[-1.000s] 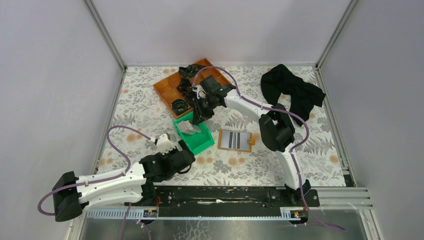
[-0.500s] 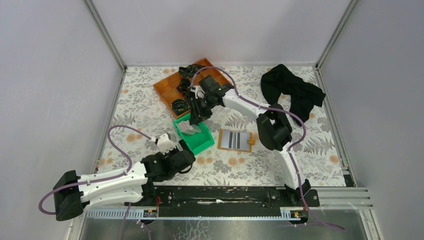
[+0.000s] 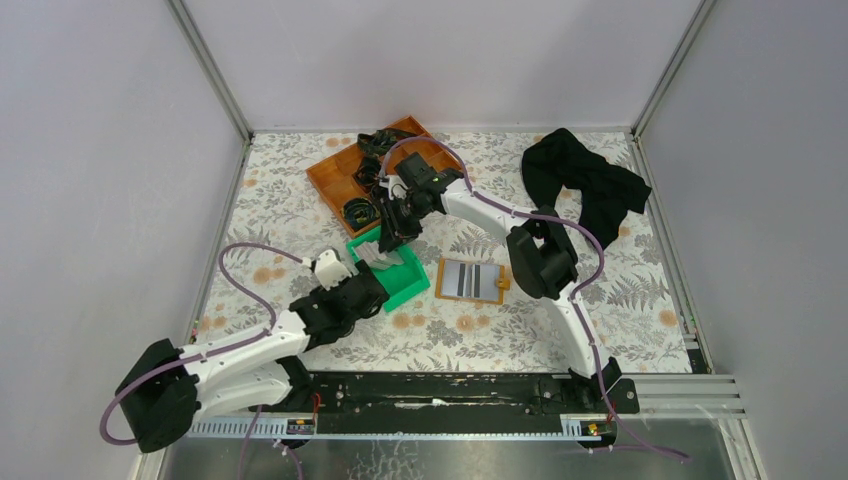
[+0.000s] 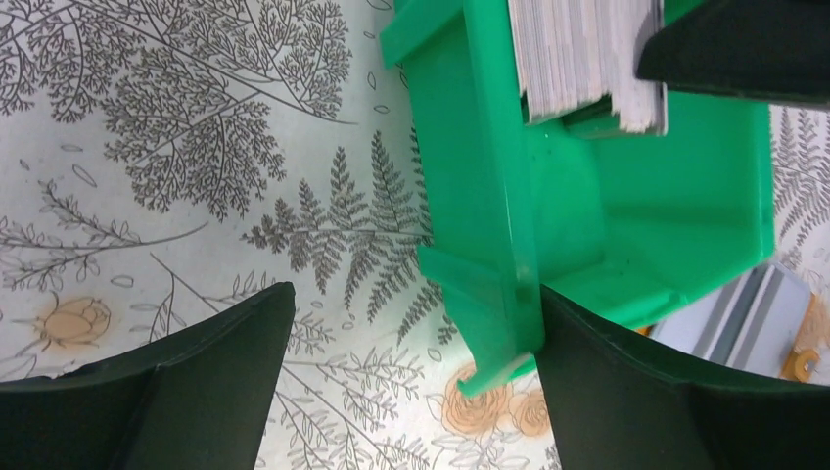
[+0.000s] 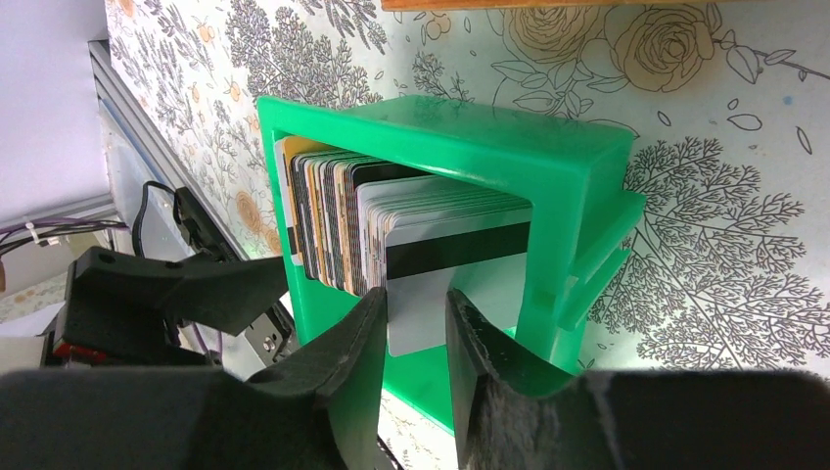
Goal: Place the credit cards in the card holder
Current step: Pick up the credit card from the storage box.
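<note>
In the middle of the desk (image 3: 640, 300) sits a green bin (image 3: 405, 285), and the credit cards (image 5: 411, 211) stand in it on their edges, packed in a row like books. The card holder (image 3: 470, 280) lies open and flat on the desk just to the right of the bin, pale inside facing up. There are dark stripes on that pale inside, but I cannot tell if they are slots or cards, as they are too small. So the job looks near its start: the bin holds many cards, and none is on its way to the holder yet. The right jaws hang over the bin, close together, and the front card (image 5: 436, 284) — white with a black stripe — shows in the thin gap between them. I cannot tell if they pinch that card or are only lined up with it. The left jaws are spread wide with a wall of the bin between them, and they hold nothing — I think they are there to stop the bin from sliding. What is left: lift a card out, carry it over, slip it into the holder, then do the same for the others.
</note>
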